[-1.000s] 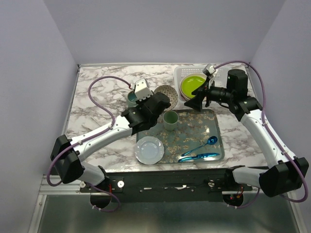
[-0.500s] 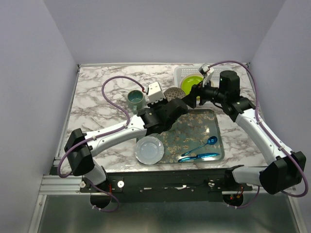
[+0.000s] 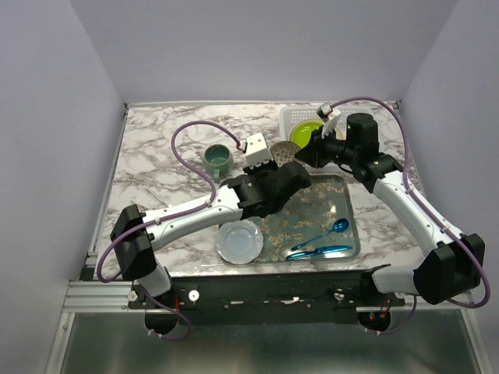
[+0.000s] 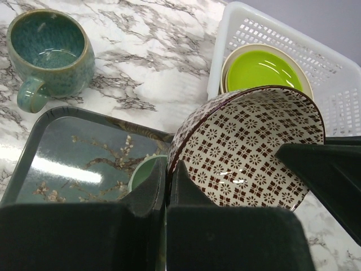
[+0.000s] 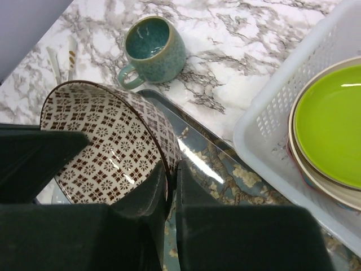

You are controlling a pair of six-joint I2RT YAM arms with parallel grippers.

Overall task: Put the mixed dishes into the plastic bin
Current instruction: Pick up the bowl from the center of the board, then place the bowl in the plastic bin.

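Two plates at least already lie in the white bin (image 4: pixel 248 25) at the far right: a lime green plate (image 4: pixel 262 68) on top of a cream plate (image 5: pixel 324 189), possibly with more under them (only a thin edge shows, so I cannot count).

Next in line is the brown-and-white patterned bowl (image 4: pixel 248 149). It is held tilted in the air over the far edge of the grey tray (image 4: pixel 62 152), just left of the bin and not yet over it. Both arms have hold of it. The left gripper (image 4: pixel 167 169) is pinched together on the bowl's rim, and the right gripper (image 5: pixel 171 175) is clamped on the rim at another spot. It looks like a hand-over to the arm nearer the bin.

Judging from what lies about, these remain:
- the bowl itself
- the teal mug (image 3: pixel 217 158), standing on the marble table (image 3: pixel 148 148) left of the tray
- the pale plate (image 3: pixel 239 240) at the tray's near left corner
- likely the small green cup (image 4: pixel 144 172) on the tray, under the bowl

The job seems roughly half done.
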